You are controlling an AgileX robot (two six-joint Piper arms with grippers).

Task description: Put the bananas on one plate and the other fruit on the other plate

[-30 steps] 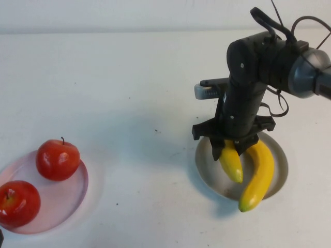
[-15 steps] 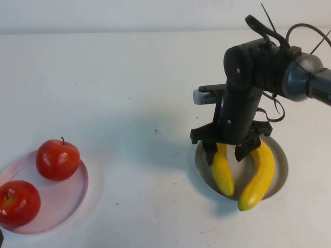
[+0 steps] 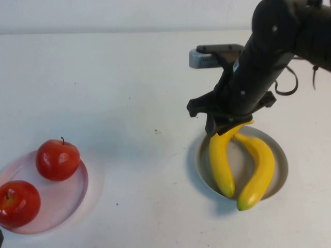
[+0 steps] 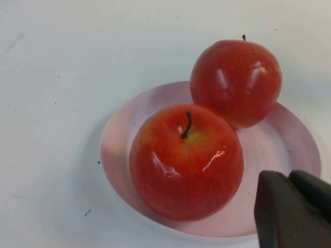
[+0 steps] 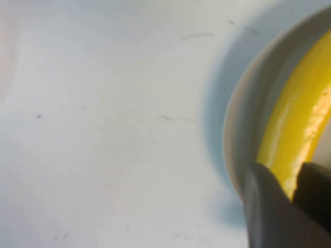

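Observation:
Two yellow bananas lie side by side in the grey-blue plate at the right. My right gripper hangs just above their far ends. It is open by a narrow gap and holds nothing. Its wrist view shows a banana and the plate's rim past the fingertips. Two red apples rest on the pale pink plate at the left. My left gripper is shut and empty over that plate's near rim, beside the apples.
The white tabletop stretches between the two plates. The right arm's dark body and cables rise over the far right of the table.
The right gripper let go of the left banana and rose off the plate. That banana now lies flat beside the other. The left arm and apples have not moved.

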